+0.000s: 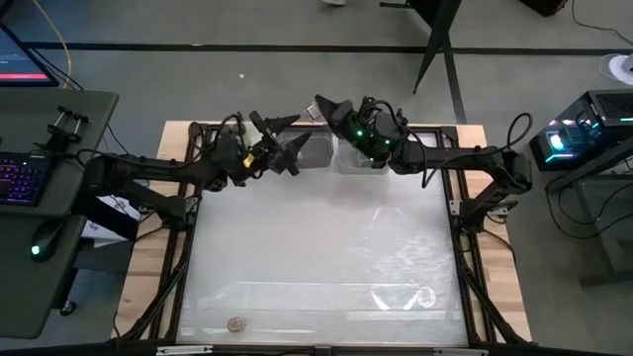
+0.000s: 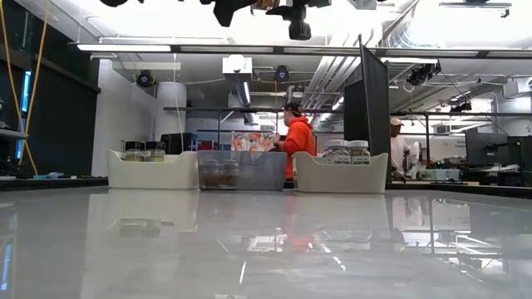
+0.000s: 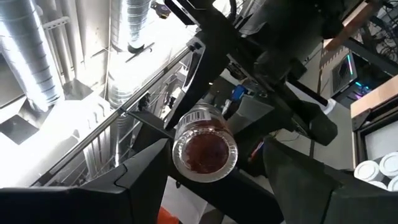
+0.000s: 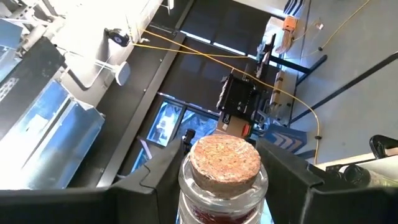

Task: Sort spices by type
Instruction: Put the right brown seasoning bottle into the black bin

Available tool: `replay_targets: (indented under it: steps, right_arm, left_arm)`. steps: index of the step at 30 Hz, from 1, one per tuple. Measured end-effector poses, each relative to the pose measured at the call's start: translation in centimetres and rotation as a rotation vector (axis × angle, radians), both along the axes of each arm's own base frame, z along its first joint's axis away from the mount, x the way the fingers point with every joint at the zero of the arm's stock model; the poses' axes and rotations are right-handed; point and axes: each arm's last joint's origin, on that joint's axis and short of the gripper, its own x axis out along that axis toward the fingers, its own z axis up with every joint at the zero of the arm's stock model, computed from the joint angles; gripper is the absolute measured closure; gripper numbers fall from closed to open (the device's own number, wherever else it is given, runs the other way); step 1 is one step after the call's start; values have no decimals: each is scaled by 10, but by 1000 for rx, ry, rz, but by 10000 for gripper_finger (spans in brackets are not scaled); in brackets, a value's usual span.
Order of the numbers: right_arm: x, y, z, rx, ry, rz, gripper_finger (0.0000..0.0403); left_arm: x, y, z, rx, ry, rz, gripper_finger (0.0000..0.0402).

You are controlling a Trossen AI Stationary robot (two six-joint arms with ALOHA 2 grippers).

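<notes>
Low view cuts off both grippers. I see the right gripper point(image 4: 221, 180) pinching a cork jar point(image 4: 224, 171), raised over the far bins point(image 2: 152, 171); the left gripper's point(image 3: 205, 171) fingers point toward that jar's base point(image 3: 205, 152)

Cork-capped jar point(image 4: 224, 171) held on its side between right arm's fingers, glass body showing red spice under cork stopper.
Same jar point(image 3: 205, 152) seen in front of left arm's fingers, clear base facing camera, reddish-brown spice showing through, barcode label on side.
Dark-capped jars point(image 2: 144, 151) standing in left white bin.
Brownish jars point(image 2: 218, 173) sitting in middle clear bin.
White-capped jars point(image 2: 347, 151) standing in right white bin.
Lone cork-coloured jar point(image 1: 235, 323) resting near table's front edge.
</notes>
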Motion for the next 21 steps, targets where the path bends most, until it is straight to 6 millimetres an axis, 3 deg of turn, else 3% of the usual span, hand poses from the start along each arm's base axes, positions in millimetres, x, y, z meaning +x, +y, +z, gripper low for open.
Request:
replay_targets:
  steps: [21]
  right_arm:
    - [0,-1,2,-42,8,3,231]
  left_arm:
    - [1,-1,-7,-20,73,36,155]
